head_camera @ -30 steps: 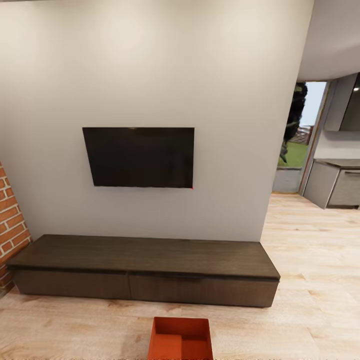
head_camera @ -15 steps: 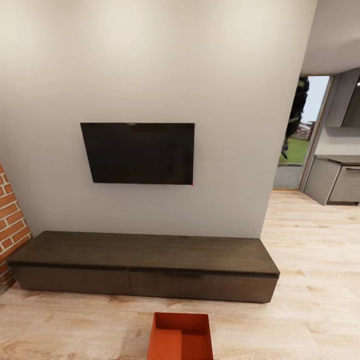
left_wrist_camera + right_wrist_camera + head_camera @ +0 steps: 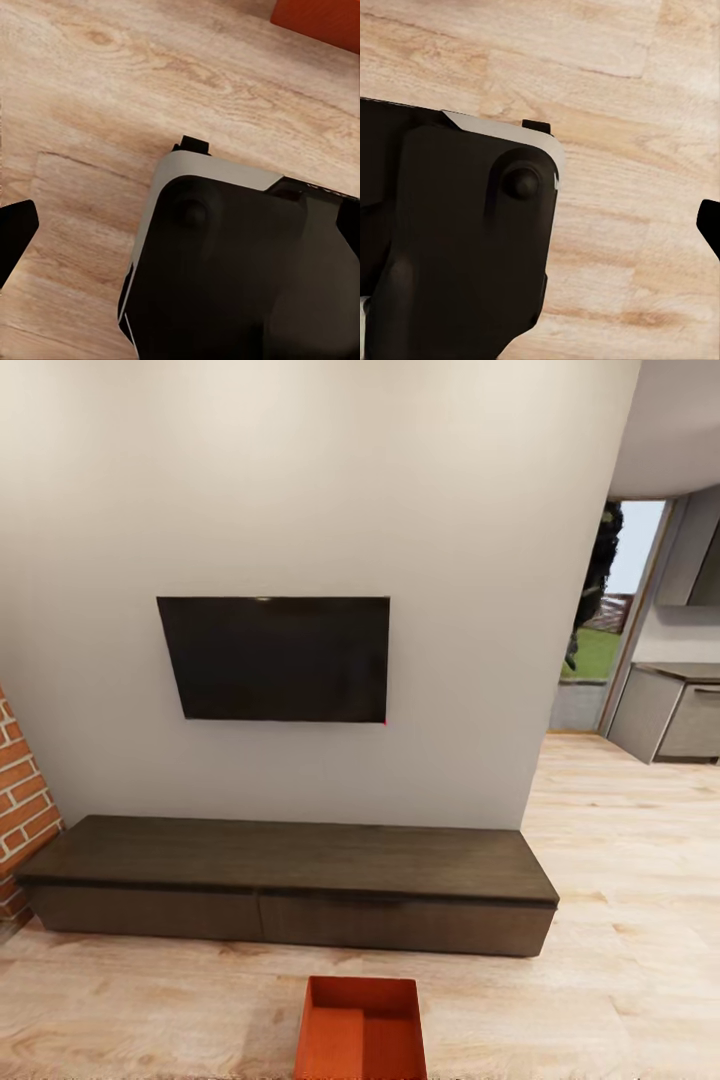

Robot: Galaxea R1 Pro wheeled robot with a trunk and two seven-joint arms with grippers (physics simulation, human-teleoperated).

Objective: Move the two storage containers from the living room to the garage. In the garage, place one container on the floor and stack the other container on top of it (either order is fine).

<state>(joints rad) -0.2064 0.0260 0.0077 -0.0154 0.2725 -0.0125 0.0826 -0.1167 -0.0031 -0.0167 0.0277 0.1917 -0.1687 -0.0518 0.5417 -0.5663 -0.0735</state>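
Light wood planks [image 3: 620,920] are filling the living room; one orange-red storage container [image 3: 361,1028] is sitting at 6 o'clock, the long dark bench [image 3: 290,880] and black TV [image 3: 275,658] beyond it. Neither gripper's opening can be told.

One orange-red storage container [image 3: 361,1028] sits upright on the living room's light wood-plank floor [image 3: 620,920], open top showing, no lid, thin plain walls. It lies just in front of the long dark bench [image 3: 290,882], apart from it, near the bench's middle. An orange-red corner [image 3: 319,21] shows in the left wrist view.
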